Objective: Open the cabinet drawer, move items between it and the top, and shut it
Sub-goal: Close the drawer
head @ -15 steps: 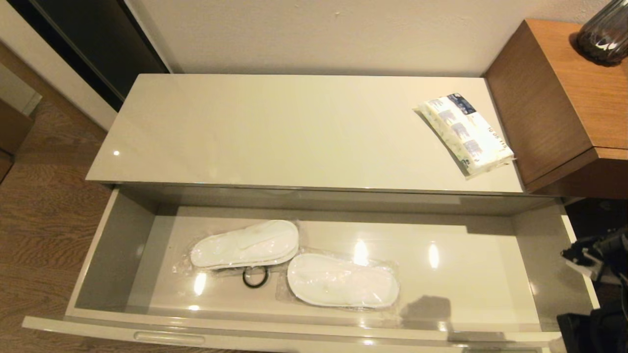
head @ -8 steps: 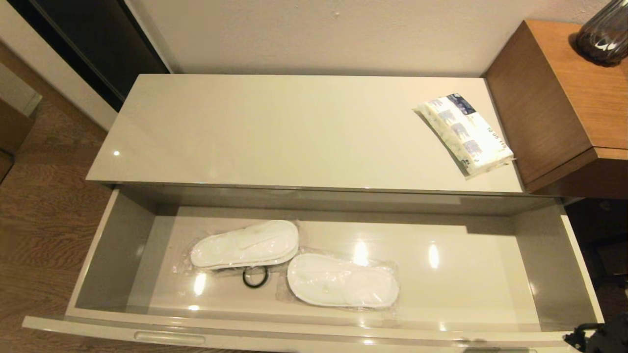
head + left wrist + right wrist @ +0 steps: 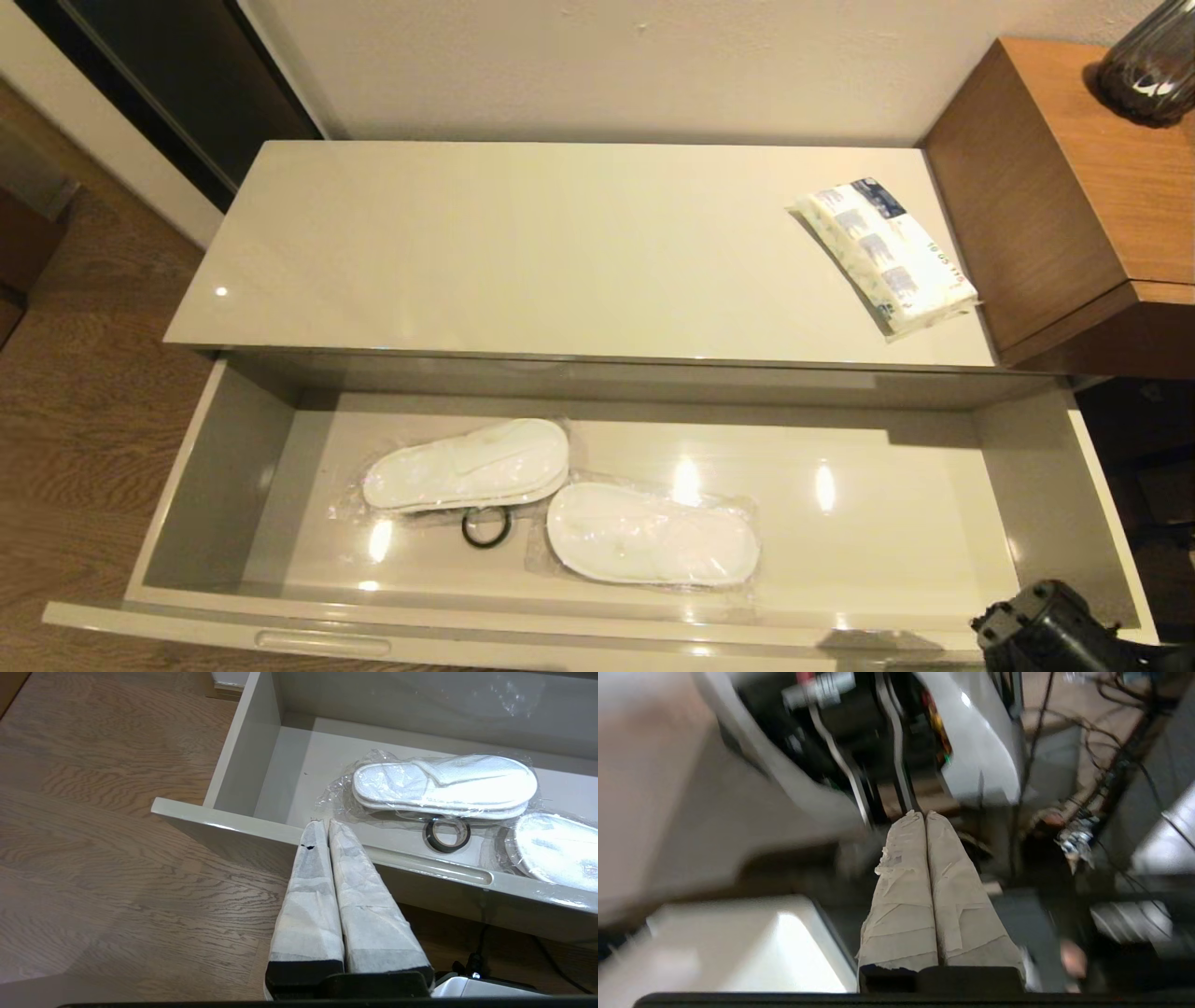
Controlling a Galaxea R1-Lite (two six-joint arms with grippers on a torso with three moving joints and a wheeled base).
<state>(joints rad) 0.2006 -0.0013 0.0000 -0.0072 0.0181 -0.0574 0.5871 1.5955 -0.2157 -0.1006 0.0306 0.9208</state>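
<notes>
So we've got the long cream cabinet, its top running left to right along the wall, glossy enough to throw back the ceiling lights. Below it the cabinet drawer is pulled right out toward us, same left-right long axis, grey-beige inside, with a slim slot handle on the front edge.

Room-wise: wood-grain floor off to the left, a plain pale wall behind, and a taller brown wooden unit butting up against the cabinet's right end with a dark vase on it.

The tissue pack lies on the top at the far right end, just beside the wooden unit, long axis running diagonally from back-left to front-right.

The slippers are in the drawer, left of centre, each in clear wrap, both lying roughly left to right. The back slipper tilts slightly up to the right; the front slipper sits to its right, just beside it. A small black ring sits at the back slipper's front edge.

Left gripper hovers outside the drawer front near its left end, fingers pressed together, holding nothing. Right gripper is low at the drawer's right front corner, also clenched on nothing.
</notes>
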